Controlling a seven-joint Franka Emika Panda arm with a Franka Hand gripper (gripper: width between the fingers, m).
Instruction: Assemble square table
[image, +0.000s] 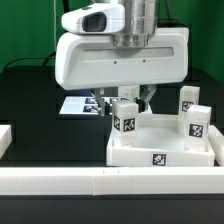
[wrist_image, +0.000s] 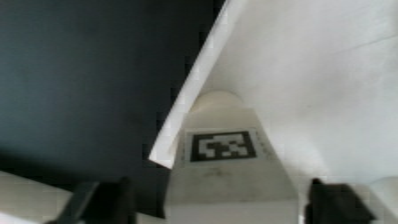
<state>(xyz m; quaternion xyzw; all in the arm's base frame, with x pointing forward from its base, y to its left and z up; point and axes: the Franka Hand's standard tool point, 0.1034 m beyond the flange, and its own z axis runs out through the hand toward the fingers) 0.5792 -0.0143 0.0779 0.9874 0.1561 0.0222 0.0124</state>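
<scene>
The white square tabletop (image: 160, 155) lies upside down, rim up, with tags on its side. One white tagged leg (image: 124, 122) stands upright at its corner nearest the exterior view's left. My gripper (image: 128, 100) comes down from above and is closing around this leg's upper part. In the wrist view the leg (wrist_image: 222, 150) fills the gap between the two dark fingers (wrist_image: 102, 200), and my gripper (wrist_image: 221, 203) sits over the tabletop's edge (wrist_image: 302, 70). Two more tagged legs (image: 188, 98) (image: 197, 122) stand at the tabletop's right side.
The marker board (image: 85, 104) lies flat behind the gripper on the black table. A long white border rail (image: 100, 180) runs along the front, and another piece of rail (image: 5, 140) is at the exterior view's left edge.
</scene>
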